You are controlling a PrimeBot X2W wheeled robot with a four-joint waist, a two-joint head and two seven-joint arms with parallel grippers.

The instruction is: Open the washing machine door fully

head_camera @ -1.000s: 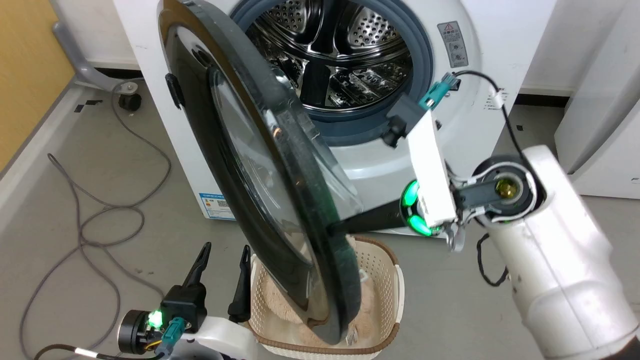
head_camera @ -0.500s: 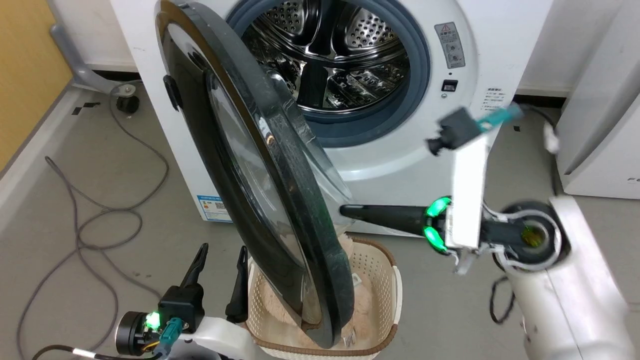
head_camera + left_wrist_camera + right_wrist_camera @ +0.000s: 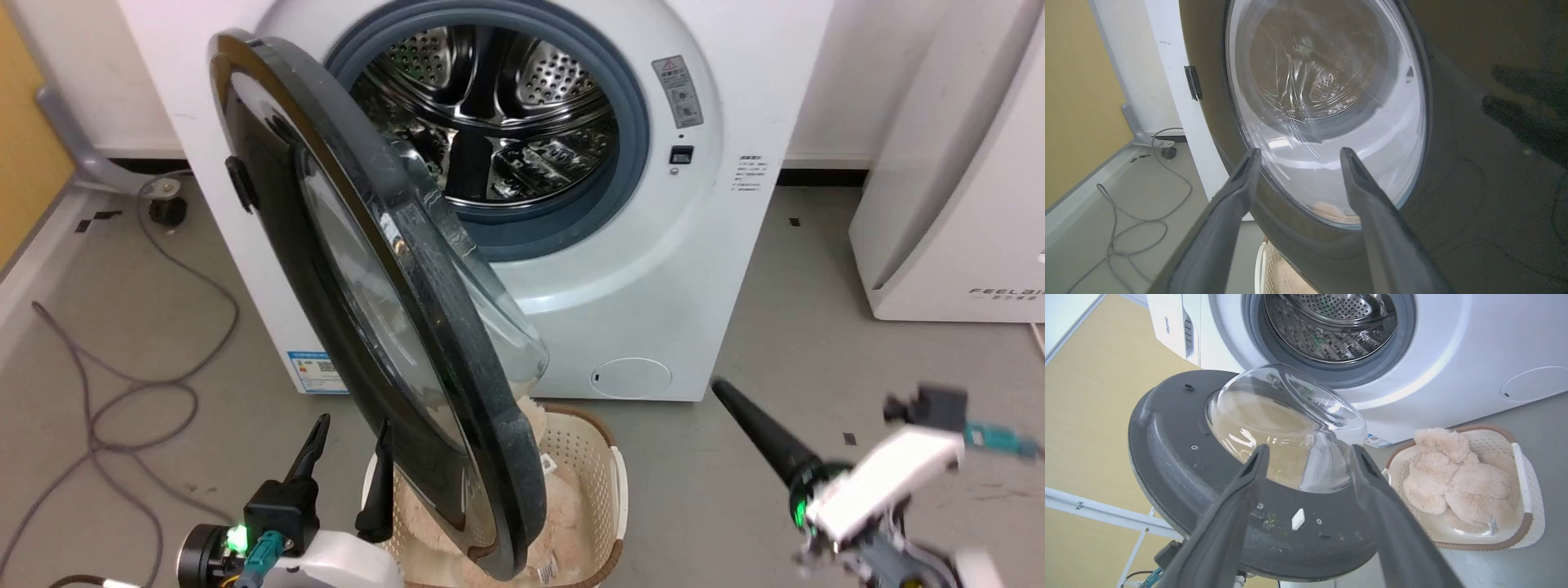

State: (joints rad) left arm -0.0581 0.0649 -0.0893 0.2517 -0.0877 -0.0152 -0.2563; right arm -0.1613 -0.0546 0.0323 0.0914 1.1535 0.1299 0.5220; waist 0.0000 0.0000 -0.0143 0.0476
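The washing machine (image 3: 694,269) has its steel drum mouth (image 3: 490,122) uncovered. The washing machine door (image 3: 457,359), hinged on the left, stands swung out and nearly edge-on in the head view. My left gripper (image 3: 347,441) is open at the lower left, just outside the door's black outer face (image 3: 1474,183); the left gripper (image 3: 1299,153) points at the door's glass window (image 3: 1327,102). My right gripper (image 3: 722,392) hangs low at the right, well apart from the door. The right gripper (image 3: 1310,451) is open and empty, facing the door's grey inner side (image 3: 1175,465) and glass bowl (image 3: 1286,424).
A white basket (image 3: 608,482) holding a beige plush stands on the floor under the door's lower edge; the basket (image 3: 1523,477) lies right of the door. A grey cable (image 3: 106,400) loops over the floor at left. The white FEELBIRD appliance (image 3: 939,204) stands at right.
My right gripper has left the door's inner rim and swung down and to the right, away from it. The head camera has shifted. The left gripper has kept its place.
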